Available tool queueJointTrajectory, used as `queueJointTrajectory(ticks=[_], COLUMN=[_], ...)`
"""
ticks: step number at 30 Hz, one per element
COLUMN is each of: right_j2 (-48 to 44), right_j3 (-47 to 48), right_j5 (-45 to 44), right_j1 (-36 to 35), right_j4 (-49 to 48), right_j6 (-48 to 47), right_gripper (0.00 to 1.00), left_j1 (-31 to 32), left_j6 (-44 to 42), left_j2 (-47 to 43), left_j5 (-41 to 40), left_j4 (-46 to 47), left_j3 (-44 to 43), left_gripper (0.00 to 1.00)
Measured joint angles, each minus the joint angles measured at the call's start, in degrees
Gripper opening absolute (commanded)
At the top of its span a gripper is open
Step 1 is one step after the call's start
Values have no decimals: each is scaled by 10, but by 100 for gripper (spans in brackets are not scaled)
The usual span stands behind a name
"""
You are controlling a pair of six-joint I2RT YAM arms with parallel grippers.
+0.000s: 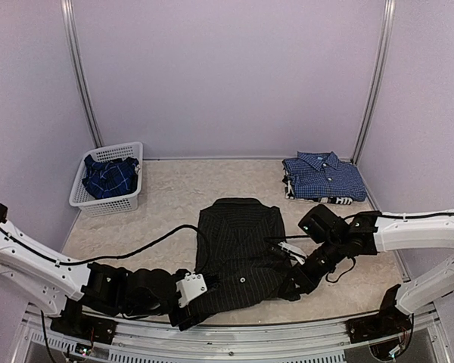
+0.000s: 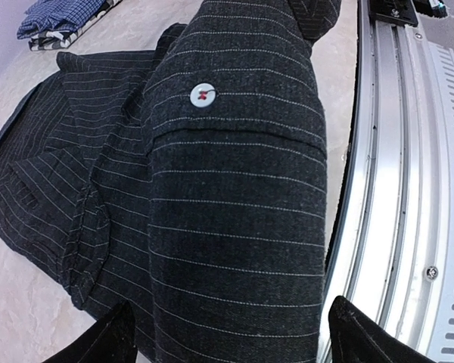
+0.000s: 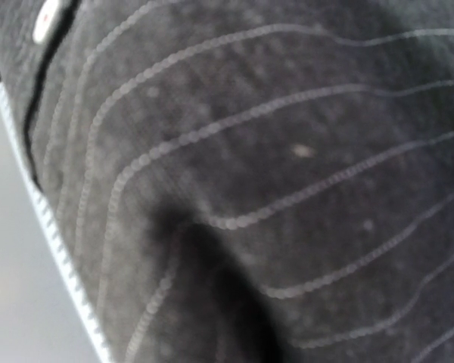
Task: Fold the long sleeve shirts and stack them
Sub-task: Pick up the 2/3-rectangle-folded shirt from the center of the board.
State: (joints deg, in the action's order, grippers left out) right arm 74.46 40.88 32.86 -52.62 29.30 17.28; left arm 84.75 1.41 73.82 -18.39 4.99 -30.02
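The black pinstriped shirt (image 1: 238,249) lies partly folded on the table's middle, collar towards the back. My left gripper (image 1: 185,311) is at its near-left corner. In the left wrist view the gripper (image 2: 238,340) is open wide, its fingers (image 2: 117,336) straddling a folded sleeve with a white button (image 2: 203,95). My right gripper (image 1: 293,283) holds up the shirt's near-right corner. Pinstriped cloth (image 3: 272,166) fills the right wrist view and hides the fingers. The blue-and-white checked shirt (image 1: 323,175) lies folded at the back right. The darker plaid shirt (image 1: 110,178) lies crumpled in the basket.
The white lattice basket (image 1: 129,203) stands at the back left. A black-and-white patterned cloth (image 1: 334,200) lies under the checked shirt. The metal rail (image 2: 397,189) runs along the table's near edge, right beside the left gripper. A black cable (image 1: 136,249) crosses the table's left side.
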Motion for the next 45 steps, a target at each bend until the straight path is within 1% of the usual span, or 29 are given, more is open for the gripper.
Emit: queueJointTrajectory(ticks=[5,10,13,17,19,25,27,31,36,39,40,45], right_j2=[-17,-19,-19,-19,-19,-19,-19,-19,-19,-19,-19,-19], right_j3=[-11,-13,-13,-13,-13,-13,-13,-13,-13,-13,-13,-13], right_j5=[17,30,37,47,52,60,62,64,68,70,70,74], right_j1=[13,31,37,38,39,40,40,40,41,41,41,40], right_j4=[9,15,21,26,26,26,26,26,26,26,26,27], right_j6=[11,15,14,11,8,3,2,2,2,2,2,5], right_gripper=[0,0,0,0,0,0,0,0,0,0,0,0], left_j1=[1,9,17,20,20,20,20,20,20,20,20,20], left_j6=[-8,-30,-42,-55,-63,-85,-90,-99,-116,-123,-124,-124], left_j2=[24,26,26,32,50,88,88,88,101,103,103,103], left_j5=[0,9,17,17,13,-1,-10,-36,-56,-55,-52,-16], left_j4=[-13,-33,-51,-75,-82,-83,-83,-80,-74,-75,-76,-113], left_j3=[-23,-32,-40,-53,-63,-67,-67,-67,-67,-67,-67,-87], left_gripper=[79,78,75,67,64,64,62,48,25,4,0,0])
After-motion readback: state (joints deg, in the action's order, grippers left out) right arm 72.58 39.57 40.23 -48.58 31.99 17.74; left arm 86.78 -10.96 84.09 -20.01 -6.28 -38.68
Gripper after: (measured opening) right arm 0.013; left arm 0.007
